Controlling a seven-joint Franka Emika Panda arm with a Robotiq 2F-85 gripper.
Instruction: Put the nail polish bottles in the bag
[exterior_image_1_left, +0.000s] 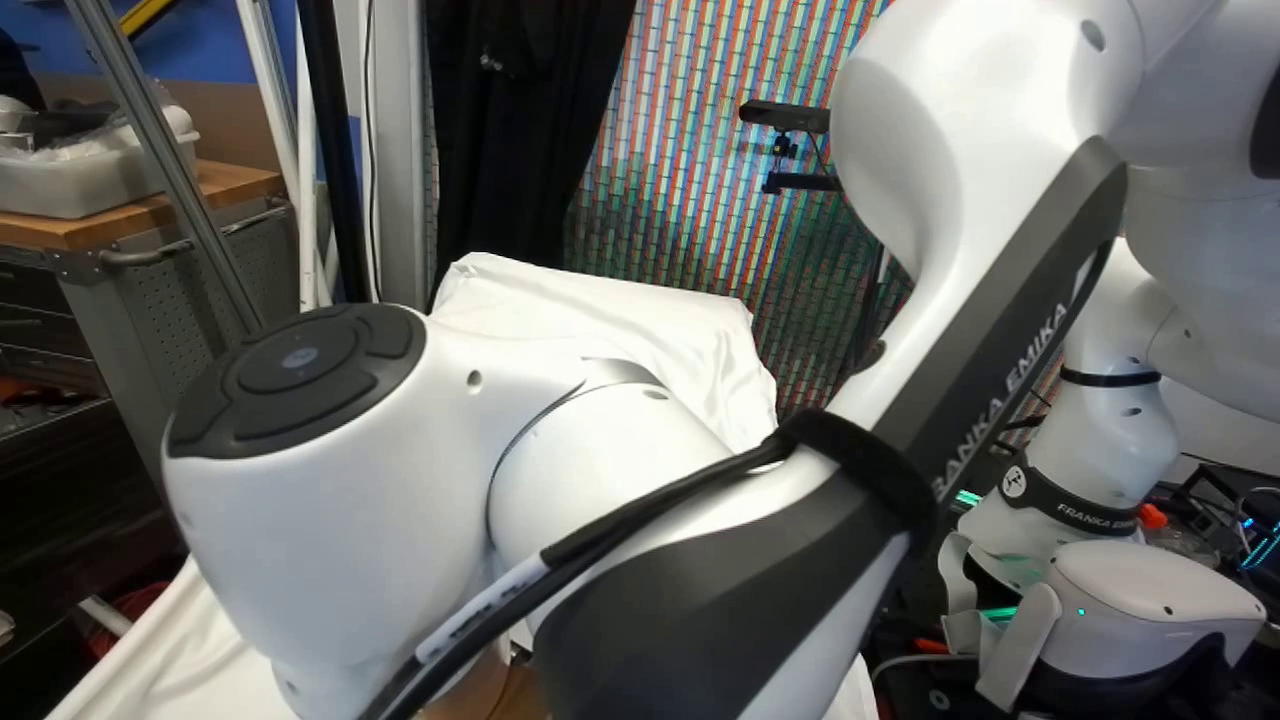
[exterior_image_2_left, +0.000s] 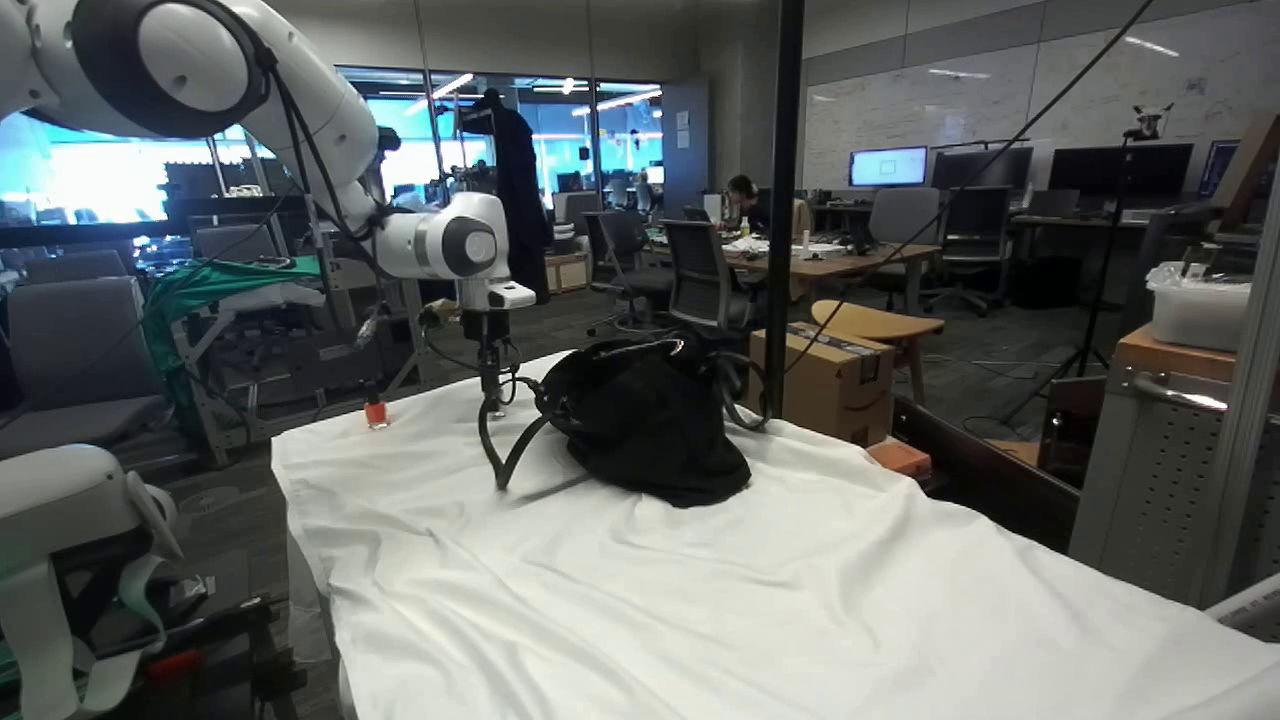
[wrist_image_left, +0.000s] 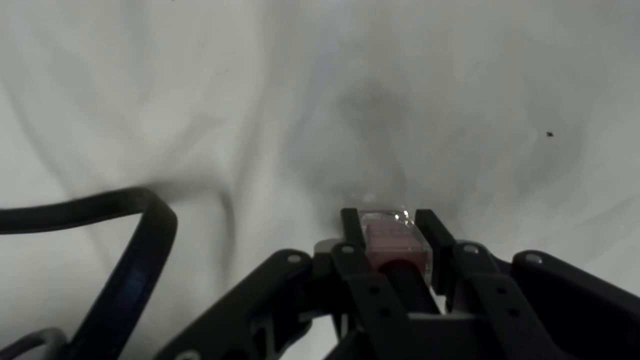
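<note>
In the wrist view my gripper (wrist_image_left: 389, 219) is shut on a pink nail polish bottle (wrist_image_left: 395, 245), its clear glass between the two fingertips and its black cap pointing back toward the palm. A red-orange nail polish bottle (exterior_image_2_left: 376, 413) with a dark cap stands near the cloth's far left edge in an exterior view. There the gripper (exterior_image_2_left: 493, 392) points down at the cloth, left of the black fabric bag (exterior_image_2_left: 650, 430). The bag slumps on the table, its inside hidden; its strap (wrist_image_left: 125, 280) loops close to the gripper. In an exterior view my arm (exterior_image_1_left: 640, 480) hides the workspace.
White cloth (exterior_image_2_left: 620, 590) with folds covers the table. The strap (exterior_image_2_left: 500, 465) lies between the gripper and the bag. A black upright pole (exterior_image_2_left: 785, 200) and a cardboard box (exterior_image_2_left: 835, 385) stand beyond the table. A headset-like white device (exterior_image_2_left: 70, 500) is at the left.
</note>
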